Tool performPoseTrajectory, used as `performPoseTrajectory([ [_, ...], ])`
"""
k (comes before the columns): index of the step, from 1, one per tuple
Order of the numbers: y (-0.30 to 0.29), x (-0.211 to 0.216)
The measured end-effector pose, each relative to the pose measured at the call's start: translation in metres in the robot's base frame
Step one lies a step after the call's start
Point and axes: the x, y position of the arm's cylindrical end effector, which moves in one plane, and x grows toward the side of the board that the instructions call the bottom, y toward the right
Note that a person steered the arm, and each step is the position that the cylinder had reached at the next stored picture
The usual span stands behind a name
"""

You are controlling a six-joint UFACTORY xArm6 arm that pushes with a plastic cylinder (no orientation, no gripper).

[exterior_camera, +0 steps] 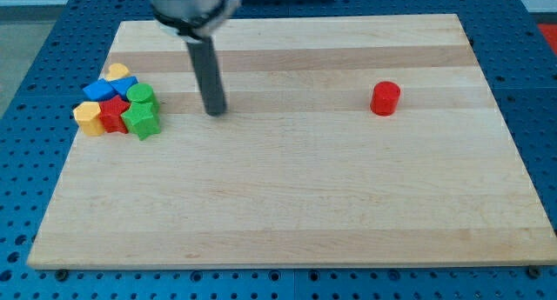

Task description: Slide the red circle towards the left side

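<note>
The red circle (385,98) stands alone on the wooden board (287,204), toward the view's right and upper half. My tip (215,112) rests on the board well to the left of the red circle, with a wide gap between them. The tip is just right of a cluster of blocks at the view's left.
The cluster at the view's left holds a yellow block (117,71), a blue block (124,83), another blue block (98,91), a green block (141,95), a red block (113,113), a green star (141,120) and a yellow block (87,116), packed together.
</note>
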Motion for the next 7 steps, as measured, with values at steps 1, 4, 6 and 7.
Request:
performPoseTrajectory([
  [1, 0.064, 0.068],
  [4, 0.258, -0.04],
  [6, 0.228, -0.014],
  [7, 0.215, 0.019],
])
